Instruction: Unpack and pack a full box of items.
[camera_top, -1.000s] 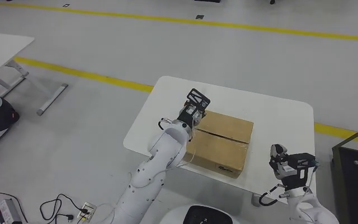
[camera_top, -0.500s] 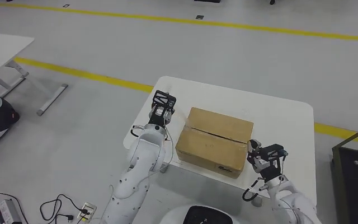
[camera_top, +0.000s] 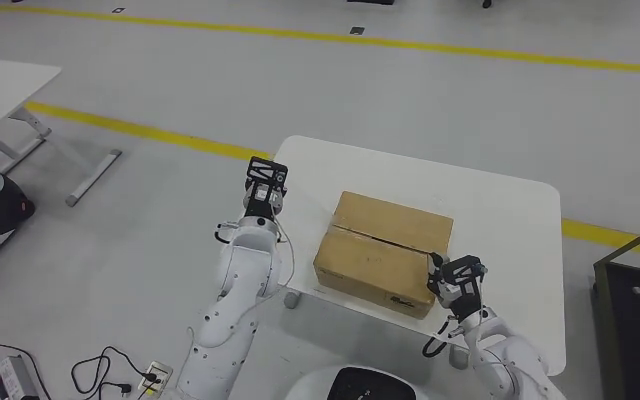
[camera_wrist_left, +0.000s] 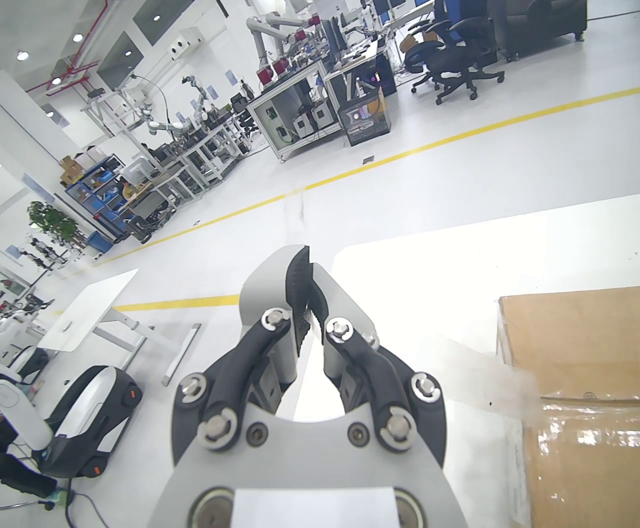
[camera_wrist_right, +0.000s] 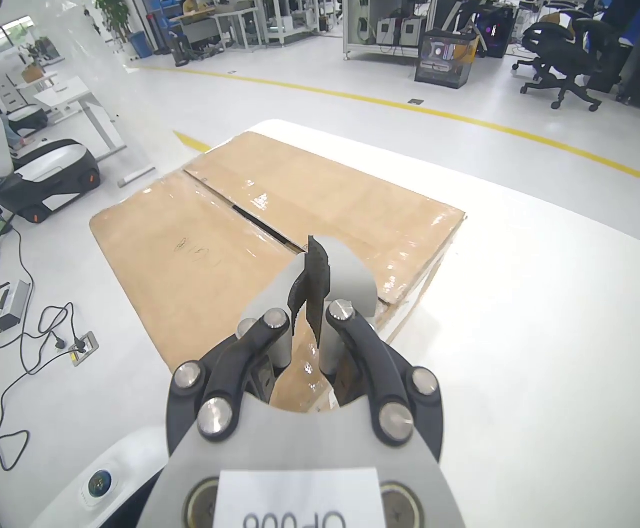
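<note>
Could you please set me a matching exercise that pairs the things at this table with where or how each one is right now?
Things:
1. brown cardboard box
2. left gripper
3. right gripper
4. white rounded table

Places or states:
A. jaws shut, at the box's right end
B. bears the box
C. flaps closed, with a taped seam
D. jaws shut, at the table's left edge, apart from the box

Pairs: 1-C, 2-D, 3-A, 4-B.
</note>
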